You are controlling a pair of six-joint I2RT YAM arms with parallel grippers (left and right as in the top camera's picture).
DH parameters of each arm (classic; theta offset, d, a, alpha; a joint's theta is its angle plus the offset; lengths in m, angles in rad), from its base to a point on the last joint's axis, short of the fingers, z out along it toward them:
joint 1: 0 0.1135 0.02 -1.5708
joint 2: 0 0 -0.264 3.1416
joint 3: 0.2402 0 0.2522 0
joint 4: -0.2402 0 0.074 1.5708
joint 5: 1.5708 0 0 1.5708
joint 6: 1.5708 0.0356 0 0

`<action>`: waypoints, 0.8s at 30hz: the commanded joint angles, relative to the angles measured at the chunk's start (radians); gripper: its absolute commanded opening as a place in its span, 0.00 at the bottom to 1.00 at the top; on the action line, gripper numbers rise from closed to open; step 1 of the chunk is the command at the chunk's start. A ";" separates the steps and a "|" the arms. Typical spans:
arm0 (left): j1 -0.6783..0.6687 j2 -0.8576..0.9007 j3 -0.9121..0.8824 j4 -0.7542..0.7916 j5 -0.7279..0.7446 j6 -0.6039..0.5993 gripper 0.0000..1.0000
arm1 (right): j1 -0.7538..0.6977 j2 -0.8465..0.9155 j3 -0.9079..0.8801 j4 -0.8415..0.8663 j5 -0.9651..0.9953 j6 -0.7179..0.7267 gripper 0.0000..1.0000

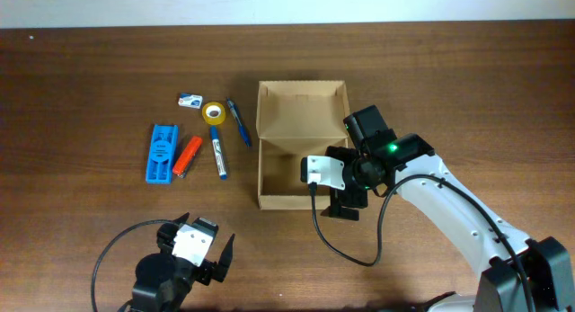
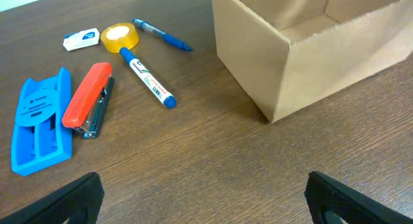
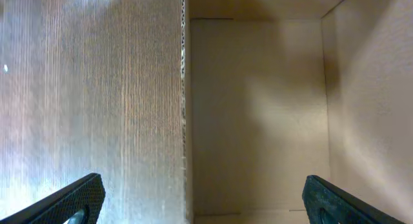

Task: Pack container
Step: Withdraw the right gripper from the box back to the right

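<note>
I am holding my right pincer [image 3: 206, 199] spread wide with nothing between its fingers. One finger is hanging over the dark brown wooden surface [image 3: 90, 88] and the other over the bare inside of the small tan-brown cardboard box [image 3: 258, 108], so the box's wall is running between them. The box is sitting near the middle of the surface, its flap lid [image 1: 301, 105] open at the far side. My left pincer [image 2: 205, 198] is gaping wide too, gripping nothing, hovering near the front edge. To the box's left are lying a blue pen [image 1: 239, 123], a yellow tape roll [image 1: 214, 113], a small white eraser [image 1: 189, 101], a blue-capped white marker [image 1: 218, 157], an orange-red stapler [image 1: 187, 156] and a flat blue plastic holder [image 1: 162, 155], all apart from both pincers
</note>
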 commanded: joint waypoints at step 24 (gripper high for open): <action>0.003 -0.005 -0.006 0.003 -0.003 -0.005 1.00 | 0.012 -0.410 0.131 -0.367 0.117 0.814 0.99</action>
